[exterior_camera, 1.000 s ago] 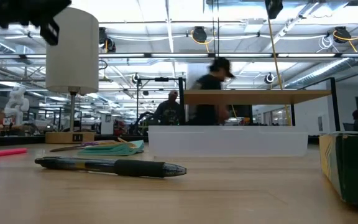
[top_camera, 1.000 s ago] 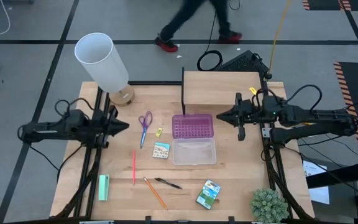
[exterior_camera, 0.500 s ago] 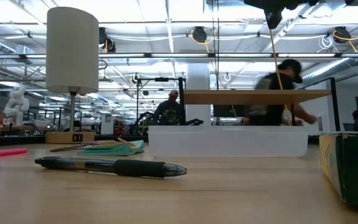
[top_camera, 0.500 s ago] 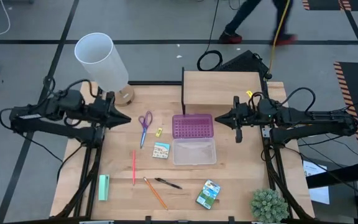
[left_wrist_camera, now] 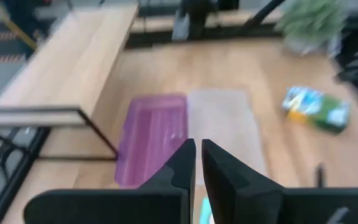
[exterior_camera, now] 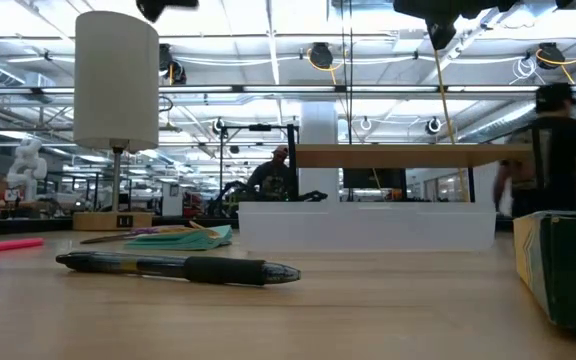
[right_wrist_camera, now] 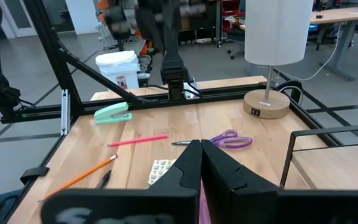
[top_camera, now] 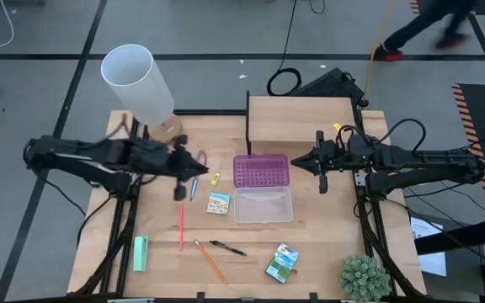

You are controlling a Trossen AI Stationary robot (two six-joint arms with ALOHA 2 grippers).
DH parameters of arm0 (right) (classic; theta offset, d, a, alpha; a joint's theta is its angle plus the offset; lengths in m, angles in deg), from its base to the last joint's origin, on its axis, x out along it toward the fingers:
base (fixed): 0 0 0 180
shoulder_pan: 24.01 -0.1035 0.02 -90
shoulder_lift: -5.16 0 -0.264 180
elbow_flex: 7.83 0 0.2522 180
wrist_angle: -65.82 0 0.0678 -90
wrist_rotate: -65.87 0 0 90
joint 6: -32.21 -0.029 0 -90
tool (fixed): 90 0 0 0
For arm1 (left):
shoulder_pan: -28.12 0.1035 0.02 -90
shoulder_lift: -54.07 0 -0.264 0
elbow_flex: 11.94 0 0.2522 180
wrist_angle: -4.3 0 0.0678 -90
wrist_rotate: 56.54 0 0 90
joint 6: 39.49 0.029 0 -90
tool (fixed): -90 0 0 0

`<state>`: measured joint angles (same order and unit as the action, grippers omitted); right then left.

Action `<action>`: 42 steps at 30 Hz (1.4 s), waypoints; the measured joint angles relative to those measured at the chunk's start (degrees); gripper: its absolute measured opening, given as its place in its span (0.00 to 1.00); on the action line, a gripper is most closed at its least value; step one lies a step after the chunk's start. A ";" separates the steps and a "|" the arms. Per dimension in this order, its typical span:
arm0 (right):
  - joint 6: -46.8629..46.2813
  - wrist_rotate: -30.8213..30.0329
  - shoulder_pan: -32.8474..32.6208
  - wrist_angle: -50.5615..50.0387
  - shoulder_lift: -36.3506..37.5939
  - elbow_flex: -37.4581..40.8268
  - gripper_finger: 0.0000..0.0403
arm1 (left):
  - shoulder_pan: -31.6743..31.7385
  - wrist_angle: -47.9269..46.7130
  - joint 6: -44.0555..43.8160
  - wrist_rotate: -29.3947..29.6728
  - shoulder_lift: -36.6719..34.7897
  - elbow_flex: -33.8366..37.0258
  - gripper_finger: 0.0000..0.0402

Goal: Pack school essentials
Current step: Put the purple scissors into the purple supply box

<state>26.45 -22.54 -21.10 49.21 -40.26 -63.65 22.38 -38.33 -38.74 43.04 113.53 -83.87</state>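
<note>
- Over the table (top_camera: 310, 269), from above, we see our left arm stretched out flat toward the middle, with the left gripper (top_camera: 181, 172) hanging above the purple-handled scissors (top_camera: 197, 167).
- Its own wrist camera shows the two dark fingers (left_wrist_camera: 182, 168) side by side with only a thin gap, so this hand is closed and holds nothing.
- Past those fingers lie the purple lid (left_wrist_camera: 151, 140) and the clear case (left_wrist_camera: 225, 127), flat on the wood.
- Our right arm reaches in from the right side, level with the table, and the right gripper (top_camera: 320, 160) sits just beside the purple lid's right edge.
- Its fingers (right_wrist_camera: 188, 168) are pressed together too, with nothing between them.
- We see the tiny yellow piece (top_camera: 215, 178) just right of the scissors, and the small colourful square pack (top_camera: 218, 203) a little lower, beside the clear case.
- The red pencil (top_camera: 181, 225) lies straight, below the left gripper.
- The orange pencil (top_camera: 210, 261) and the black pen (top_camera: 227, 247) lie near the front edge, with a small gap between their nearest ends.
- The green-yellow crayon box (top_camera: 282, 262) rests tilted near the front, right of the pen.
- The mint-green block (top_camera: 140, 253) sits at the front left, well apart from the rest.
- A white lamp (top_camera: 139, 84) stands at the back left corner.
</note>
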 joint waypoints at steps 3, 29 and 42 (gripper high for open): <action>0.00 -0.04 -0.02 -0.02 -0.54 0.00 0.00 | 0.69 1.91 -0.17 1.14 3.62 0.87 0.08; -8.42 -10.47 -3.08 0.55 -13.48 0.00 0.00 | 1.06 -2.31 -18.77 0.79 23.76 0.81 0.41; -8.26 -10.51 -4.98 2.16 -14.31 0.00 0.00 | -2.91 -9.73 -35.45 2.46 24.94 0.79 0.44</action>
<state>18.19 -33.06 -26.08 51.37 -54.57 -63.65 19.47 -48.06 -74.20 45.51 138.47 -83.08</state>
